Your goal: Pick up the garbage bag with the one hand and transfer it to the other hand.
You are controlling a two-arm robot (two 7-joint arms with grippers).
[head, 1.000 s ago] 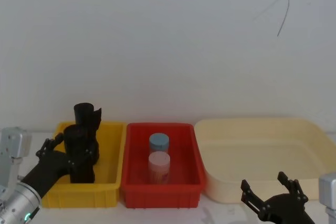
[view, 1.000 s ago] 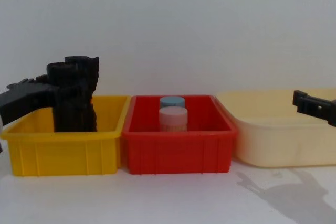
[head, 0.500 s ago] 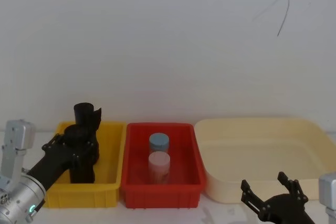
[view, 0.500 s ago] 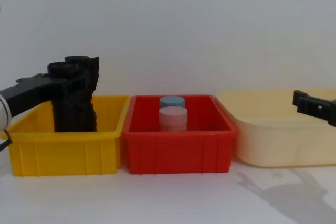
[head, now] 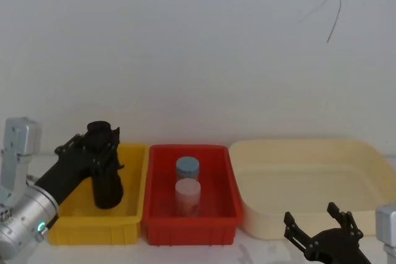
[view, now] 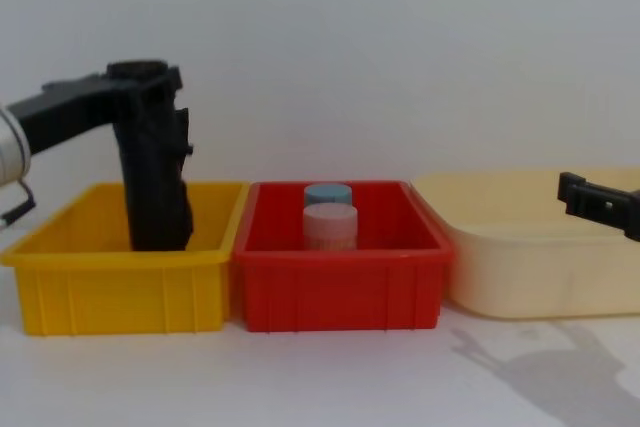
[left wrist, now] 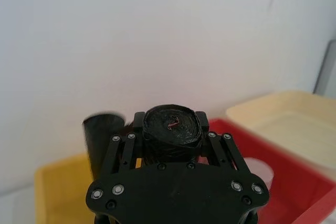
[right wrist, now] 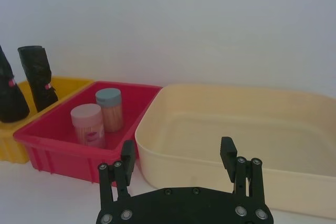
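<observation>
My left gripper (head: 91,151) is shut on the garbage bag (head: 106,183), a tall black crinkled roll that tilts slightly over the yellow bin (head: 131,211). In the chest view the garbage bag (view: 158,197) hangs from the left gripper (view: 140,82) with its lower end still below the bin's rim. The left wrist view shows the roll's top (left wrist: 172,125) between the fingers (left wrist: 138,121). A second black roll (head: 104,130) stands just behind it. My right gripper (head: 318,224) is low at the front right, open and holding nothing, in front of the cream tub (head: 371,153).
A red bin (head: 154,214) in the middle holds a blue-lidded jar (head: 187,167) and a pink-lidded jar (head: 187,193). The cream tub (view: 520,277) is on the right. A white wall stands close behind the bins. White table surface lies in front.
My left gripper has risen with the garbage bag, lifting the roll off the yellow bin's floor. The right gripper has not moved.
</observation>
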